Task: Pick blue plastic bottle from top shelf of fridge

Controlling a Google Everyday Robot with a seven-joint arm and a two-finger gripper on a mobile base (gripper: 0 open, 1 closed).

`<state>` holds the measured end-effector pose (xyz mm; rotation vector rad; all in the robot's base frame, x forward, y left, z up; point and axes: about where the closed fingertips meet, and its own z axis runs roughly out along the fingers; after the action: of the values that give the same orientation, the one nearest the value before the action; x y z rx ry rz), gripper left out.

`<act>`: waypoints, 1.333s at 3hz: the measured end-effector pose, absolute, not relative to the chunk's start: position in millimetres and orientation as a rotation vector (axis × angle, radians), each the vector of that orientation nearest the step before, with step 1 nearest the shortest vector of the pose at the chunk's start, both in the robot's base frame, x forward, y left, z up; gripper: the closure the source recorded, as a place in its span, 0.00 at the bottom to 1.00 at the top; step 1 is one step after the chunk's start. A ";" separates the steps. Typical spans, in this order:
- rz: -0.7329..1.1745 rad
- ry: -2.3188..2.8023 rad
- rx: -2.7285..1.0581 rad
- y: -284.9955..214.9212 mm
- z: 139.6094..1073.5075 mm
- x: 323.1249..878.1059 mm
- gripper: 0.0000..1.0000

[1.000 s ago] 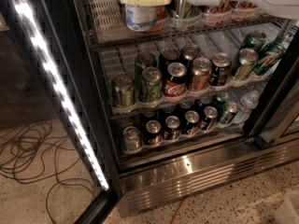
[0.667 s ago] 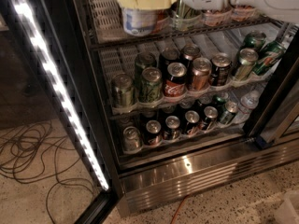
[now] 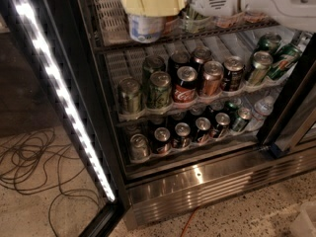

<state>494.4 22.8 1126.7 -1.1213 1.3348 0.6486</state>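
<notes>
As the pincer (image 3: 152, 0) hangs at the front of the top shelf (image 3: 106, 19), covering the upper part of the blue plastic bottle (image 3: 145, 28), we judge that the bottle is gripped and being pulled out. Only the lower part of the bottle, with its pale label, shows below it, and the pincer is closed on it. The next move, we think, calls for a firm hold through the rest of the straight pull out of the fridge (image 3: 207, 189), kept above the cans (image 3: 185, 80) on the rack below.
</notes>
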 end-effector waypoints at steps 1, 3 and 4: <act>0.660 1.338 -1.122 25.0 1123.0 489.4 1.00; 0.676 1.345 -1.121 26.6 1115.2 482.2 1.00; 0.678 1.346 -1.123 26.9 1112.4 482.2 1.00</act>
<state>482.2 26.9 1112.4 -1.1226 1.3463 0.6777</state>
